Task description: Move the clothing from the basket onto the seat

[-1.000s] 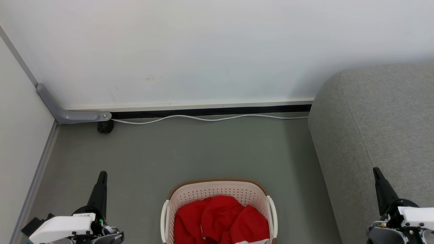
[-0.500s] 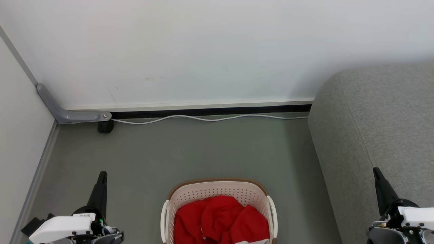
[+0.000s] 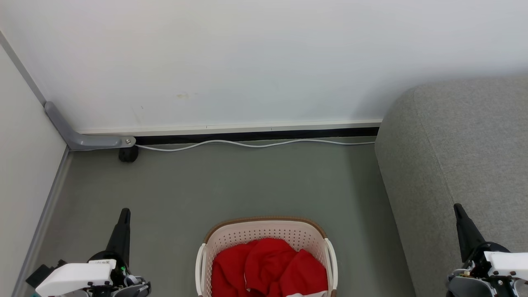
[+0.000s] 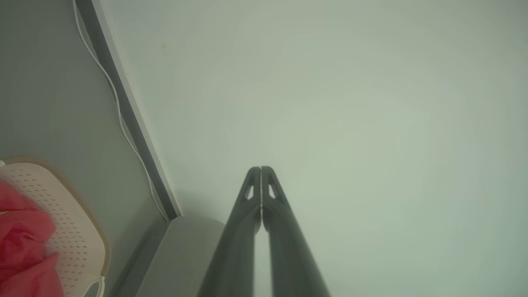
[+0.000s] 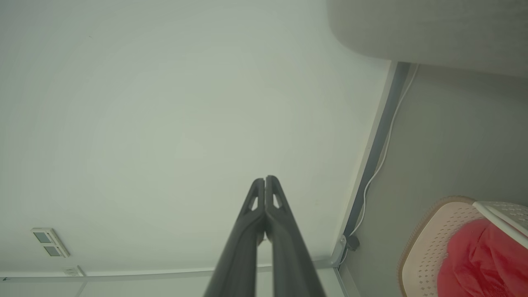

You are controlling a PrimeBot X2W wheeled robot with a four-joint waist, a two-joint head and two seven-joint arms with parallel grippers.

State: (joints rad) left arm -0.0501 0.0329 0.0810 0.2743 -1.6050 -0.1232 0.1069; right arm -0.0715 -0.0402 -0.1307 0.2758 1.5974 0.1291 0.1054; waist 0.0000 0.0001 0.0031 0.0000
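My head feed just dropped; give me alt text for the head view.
Red clothing lies in the cream basket at bottom centre, grey seat to its right. The left claw and right claw flank it, shut and empty.

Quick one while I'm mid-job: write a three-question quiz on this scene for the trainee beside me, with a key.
1. True or false: the clothing lies inside the basket.
2. On which side of the basket does the seat stand? A. the robot's left. B. the robot's right. C. between the basket and the robot.
3. Fill in: the left gripper and the right gripper both have their jaws ____ and hold nothing.

Key: 1 true; 2 B; 3 shut.
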